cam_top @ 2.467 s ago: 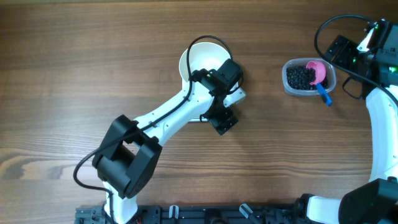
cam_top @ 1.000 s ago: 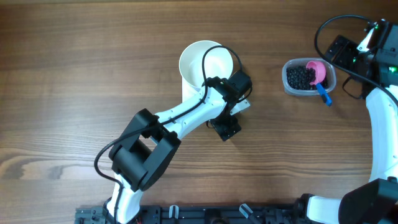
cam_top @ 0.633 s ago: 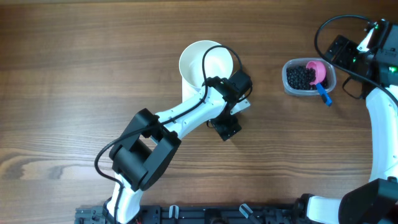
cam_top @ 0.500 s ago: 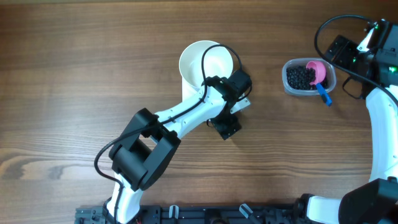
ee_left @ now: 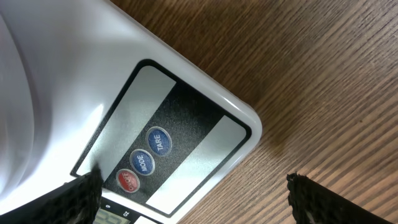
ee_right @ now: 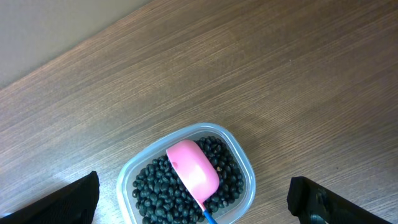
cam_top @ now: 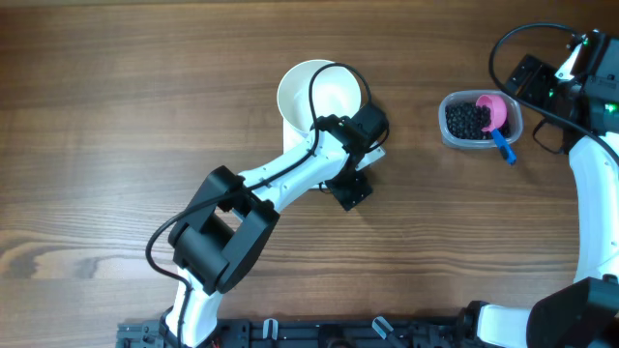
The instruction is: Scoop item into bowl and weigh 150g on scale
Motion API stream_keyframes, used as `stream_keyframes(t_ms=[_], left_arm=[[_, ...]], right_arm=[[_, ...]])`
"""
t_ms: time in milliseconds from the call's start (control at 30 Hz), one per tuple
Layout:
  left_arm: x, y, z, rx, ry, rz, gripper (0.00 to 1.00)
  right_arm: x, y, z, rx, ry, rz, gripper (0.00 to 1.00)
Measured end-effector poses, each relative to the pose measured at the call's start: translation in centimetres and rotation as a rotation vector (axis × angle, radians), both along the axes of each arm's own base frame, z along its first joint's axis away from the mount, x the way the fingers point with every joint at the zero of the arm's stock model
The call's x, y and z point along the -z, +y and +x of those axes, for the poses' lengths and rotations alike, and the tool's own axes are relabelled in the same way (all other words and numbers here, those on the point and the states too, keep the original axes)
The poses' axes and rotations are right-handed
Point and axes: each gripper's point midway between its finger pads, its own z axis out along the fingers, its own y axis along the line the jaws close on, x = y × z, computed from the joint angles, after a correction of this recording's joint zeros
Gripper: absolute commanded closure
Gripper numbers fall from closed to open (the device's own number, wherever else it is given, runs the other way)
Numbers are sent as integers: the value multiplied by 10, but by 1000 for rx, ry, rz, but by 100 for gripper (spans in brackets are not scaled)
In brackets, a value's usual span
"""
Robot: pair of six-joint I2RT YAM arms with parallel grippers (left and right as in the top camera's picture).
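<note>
Left end effector [ee_left: 196, 204]: yours stands wide apart, empty, over the scale [ee_left: 186, 124].
Bowl [cam_top: 319, 97]: on the scale.
Right end effector [ee_right: 193, 208]: spread, empty, above the beans [ee_right: 155, 186] and pink scoop [ee_right: 193, 167].

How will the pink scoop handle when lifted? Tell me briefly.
The pink scoop looks like thin plastic, probably light and stiff. Resting on loose beans, it may shift when nudged. Its narrow blue handle could slip.
</note>
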Motion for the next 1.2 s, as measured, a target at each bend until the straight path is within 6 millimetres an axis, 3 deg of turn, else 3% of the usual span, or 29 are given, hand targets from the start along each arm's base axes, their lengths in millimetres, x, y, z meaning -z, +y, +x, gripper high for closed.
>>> stream_keyframes(t_ms=[233,467,633,667,833,900,1033,1200], left_arm=[[-16,-14,-23,22,80,-99,0],[-89,-29,-32,31,12,-271,0],[-137,-7,-6,-126,-71,-385,0],[-149,3,5,-178,-98,-414,0],[-207,90,63,-527,-260,-542,0],[-222,143,88,-707,-332,-578,0],[-228,236,118,-964,-428,-583,0],[-210,336,139,-1198,-520,-520,0]], right_arm=[[0,0,0,0,0,0,0],[0,0,0,0,0,0,0],[0,0,0,0,0,0,1],[0,0,0,0,0,0,0],[0,0,0,0,0,0,0],[0,0,0,0,0,0,0],[0,0,0,0,0,0,0],[0,0,0,0,0,0,0]])
